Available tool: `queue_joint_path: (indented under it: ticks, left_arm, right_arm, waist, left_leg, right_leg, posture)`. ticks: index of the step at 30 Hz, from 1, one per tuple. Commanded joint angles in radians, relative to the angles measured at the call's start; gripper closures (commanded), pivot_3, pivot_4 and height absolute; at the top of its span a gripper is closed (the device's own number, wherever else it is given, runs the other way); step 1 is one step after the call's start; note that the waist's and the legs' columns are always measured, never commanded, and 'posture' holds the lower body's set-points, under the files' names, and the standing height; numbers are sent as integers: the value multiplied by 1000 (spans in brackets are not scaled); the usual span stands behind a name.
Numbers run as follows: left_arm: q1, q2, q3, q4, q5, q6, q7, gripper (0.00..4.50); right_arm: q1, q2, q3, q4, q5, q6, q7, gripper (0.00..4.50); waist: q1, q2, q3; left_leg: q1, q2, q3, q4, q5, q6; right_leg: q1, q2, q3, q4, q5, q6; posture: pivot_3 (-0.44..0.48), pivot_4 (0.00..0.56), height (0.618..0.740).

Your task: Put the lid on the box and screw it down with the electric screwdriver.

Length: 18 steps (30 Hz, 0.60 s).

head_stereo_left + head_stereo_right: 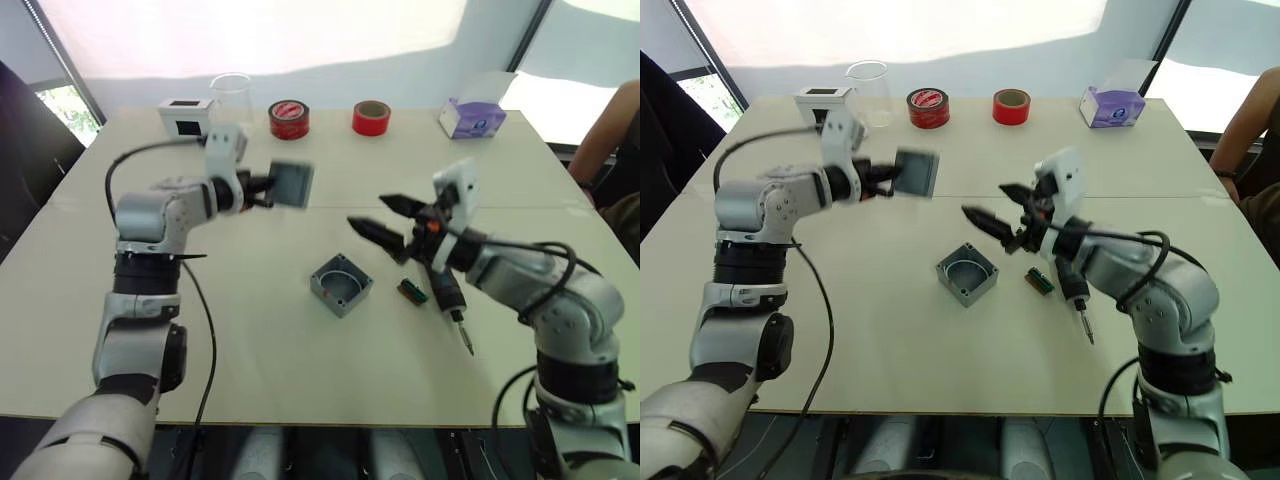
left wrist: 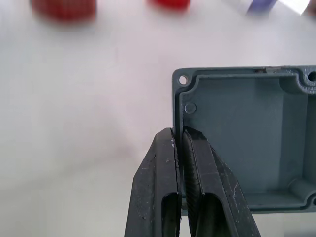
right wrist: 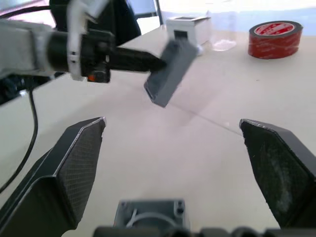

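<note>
Lid (image 1: 291, 183) motion-blurred in left pincer (image 1: 268, 190)

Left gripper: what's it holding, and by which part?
The lid, pinched by one rim edge near a corner, in the left gripper, held above the table.

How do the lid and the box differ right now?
The lid is held in the air, pinched at its rim by the left hand; the box sits on the table, untouched. The lid is tilted on edge, while the box rests flat with its open side up. The lid is shallow, the box deeper. Both are grey, square metal.
</note>
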Motion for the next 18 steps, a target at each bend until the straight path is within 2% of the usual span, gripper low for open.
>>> queue_joint_path:
  ticks: [1, 6, 18]
  left_arm:
    - [-35, -56, -10, -30, 32, -158, 34, 4486]
    - [-33, -121, -25, -68, 34, -216, 41, 4486]
    - [4, -148, -59, -145, 11, -206, -1, 4486]
  right_arm:
    - [-104, 19, -108, 123, 70, 53, -65, 0]
    - [-177, 12, -139, 184, 104, 87, -60, 0]
    - [-191, 23, -146, 162, 148, 105, -55, 0]
  waist:
    - [5, 0, 0]
    - [0, 0, 0]
    - [-21, 0, 0]
  left_leg:
    - [0, 0, 0, 0, 0, 0]
    - [0, -2, 1, 1, -4, 7]
    - [0, -1, 2, 1, -4, 8]
  right_leg:
    - [0, 0, 0, 0, 0, 0]
    - [1, -2, 0, 0, 0, 0]
    - [0, 0, 0, 1, 0, 0]
  posture:
    - [0, 150, 740]
    - [0, 150, 740]
    - [0, 150, 740]
